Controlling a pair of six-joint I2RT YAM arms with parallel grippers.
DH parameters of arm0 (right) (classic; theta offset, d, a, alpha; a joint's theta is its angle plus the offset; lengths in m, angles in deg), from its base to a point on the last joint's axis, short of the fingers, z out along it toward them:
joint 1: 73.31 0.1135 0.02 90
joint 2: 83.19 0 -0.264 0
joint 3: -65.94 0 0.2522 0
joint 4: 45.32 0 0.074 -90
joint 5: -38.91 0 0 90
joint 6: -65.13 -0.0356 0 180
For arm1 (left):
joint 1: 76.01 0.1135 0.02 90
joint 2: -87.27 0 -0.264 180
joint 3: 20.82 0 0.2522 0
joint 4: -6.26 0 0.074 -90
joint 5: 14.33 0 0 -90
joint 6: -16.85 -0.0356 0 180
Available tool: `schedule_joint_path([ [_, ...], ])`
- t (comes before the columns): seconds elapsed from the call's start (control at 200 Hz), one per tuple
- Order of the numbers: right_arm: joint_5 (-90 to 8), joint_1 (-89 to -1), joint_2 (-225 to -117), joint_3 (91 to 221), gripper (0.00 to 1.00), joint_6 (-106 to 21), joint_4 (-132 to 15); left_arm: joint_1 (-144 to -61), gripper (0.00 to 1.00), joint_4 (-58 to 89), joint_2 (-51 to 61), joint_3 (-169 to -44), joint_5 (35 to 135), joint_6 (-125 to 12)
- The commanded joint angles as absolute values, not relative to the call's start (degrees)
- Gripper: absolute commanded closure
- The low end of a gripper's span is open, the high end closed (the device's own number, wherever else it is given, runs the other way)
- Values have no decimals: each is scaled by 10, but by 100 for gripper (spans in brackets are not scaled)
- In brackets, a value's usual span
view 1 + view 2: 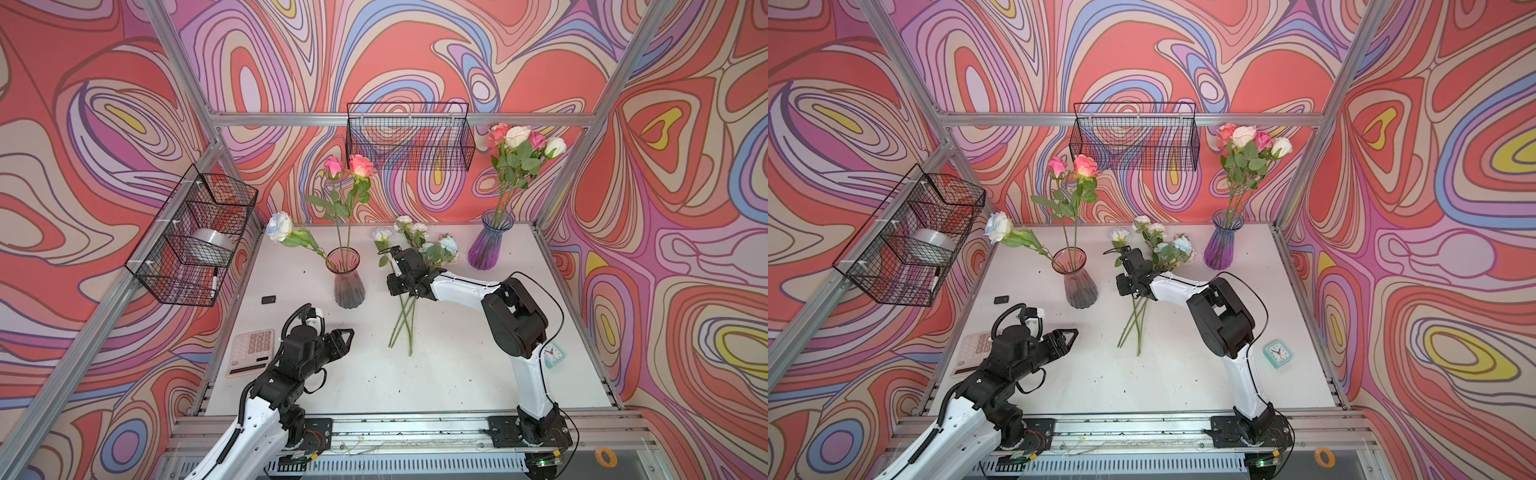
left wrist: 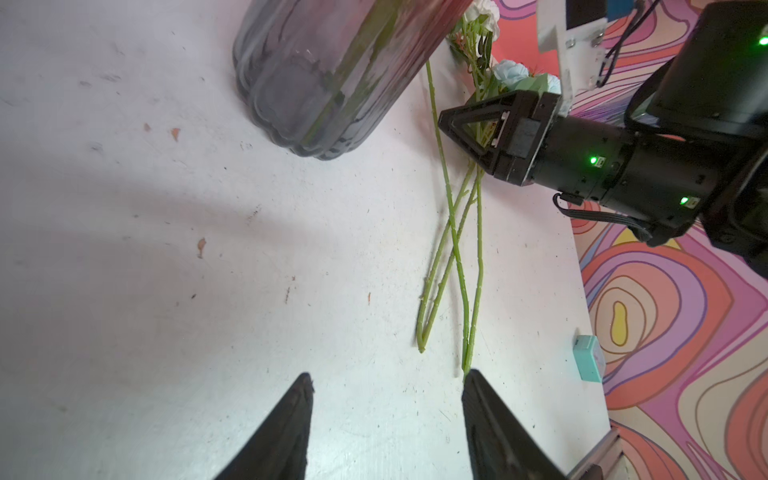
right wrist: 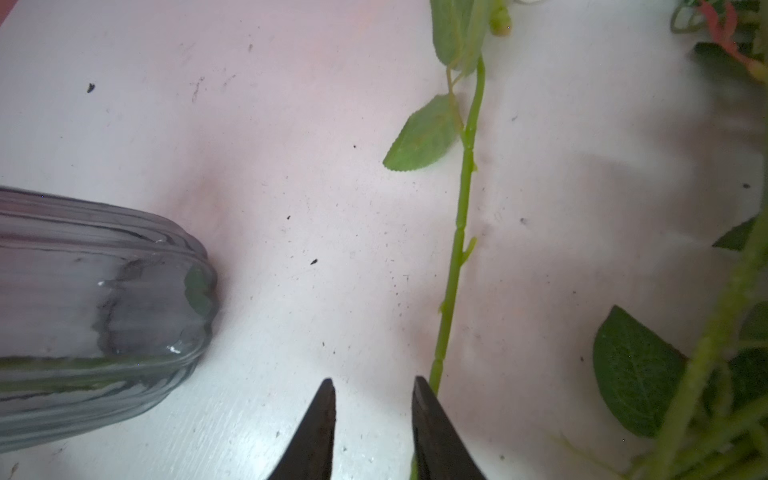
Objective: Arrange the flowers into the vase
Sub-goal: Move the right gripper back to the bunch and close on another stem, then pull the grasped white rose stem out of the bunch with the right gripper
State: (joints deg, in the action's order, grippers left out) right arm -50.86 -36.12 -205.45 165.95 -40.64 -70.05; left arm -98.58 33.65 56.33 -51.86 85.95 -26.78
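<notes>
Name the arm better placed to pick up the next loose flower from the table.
Right, likely. The right gripper hangs open over the loose flowers' stems, one stem beside its finger, near the pink vase. The left gripper is open but short of the stem ends.

The near vase (image 1: 348, 282) is ribbed, glossy tinted glass. The bench (image 1: 457, 374) is matt white, scuffed and speckled; the basket (image 1: 409, 141) is black wire mesh.
</notes>
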Motion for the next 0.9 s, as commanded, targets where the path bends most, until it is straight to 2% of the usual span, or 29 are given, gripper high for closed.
schedule_joint_path([
  [0.0, -523, -366, -2070, 1678, 68, -419, -728, -989, 41, 425, 576, -560, 813, -304],
  [0.436, -523, -381, -2090, 1670, 71, -430, -733, -989, 41, 463, 526, -624, 789, -323],
  [0.896, -474, -387, -2094, 1658, 79, -455, -700, -989, 40, 464, 527, -623, 788, -319],
])
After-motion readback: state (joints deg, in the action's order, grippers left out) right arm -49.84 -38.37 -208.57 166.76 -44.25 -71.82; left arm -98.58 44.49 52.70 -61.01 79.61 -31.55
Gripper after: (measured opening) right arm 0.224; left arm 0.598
